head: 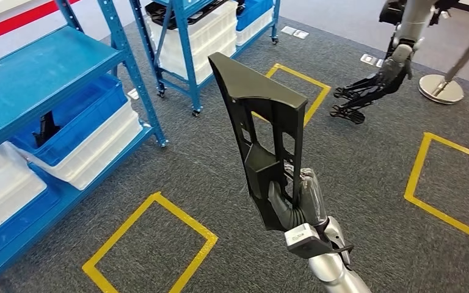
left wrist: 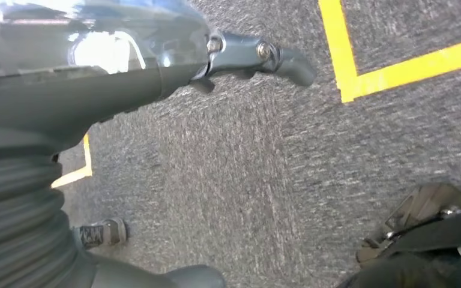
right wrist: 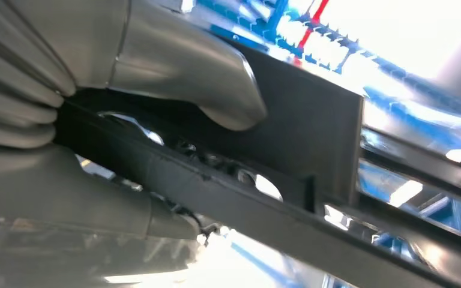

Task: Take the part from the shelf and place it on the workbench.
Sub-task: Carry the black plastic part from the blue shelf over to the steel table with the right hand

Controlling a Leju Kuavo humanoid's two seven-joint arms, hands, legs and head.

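1. The part [head: 261, 131], a long black plastic moulding with cut-out windows and a pointed upper end, is held upright above the grey carpet floor [head: 366, 177], near the middle of the head view.
2. The right hand [head: 296, 204] is wrapped around the lower end of the part; its fingers [head: 281, 207] are closed through one of the openings. In the right wrist view the thick grey thumb [right wrist: 204, 78] is seen pressed against the part's flat black face [right wrist: 312, 138].
3. The left hand [left wrist: 96, 78] is seen in the left wrist view hanging over the carpet, with one dark finger [left wrist: 264, 57] extended and nothing in it; whether the remaining fingers are spread or curled cannot be told.
4. A blue shelf [head: 36, 73] stands at the left of the head view, carrying a blue bin [head: 91, 122] nested in a white bin [head: 107, 152]; a dark object [head: 46, 131] lies inside the blue bin.
5. A second blue shelf [head: 186, 55] on castors, stacked with white crates [head: 210, 36], stands further back.
6. Yellow tape squares [head: 152, 244] are marked on the carpet.
7. A second robot arm [head: 412, 27] is seen at the upper right, its hand [head: 391, 76] hanging empty above its black feet on the floor, beside a round metal stand base [head: 441, 88].
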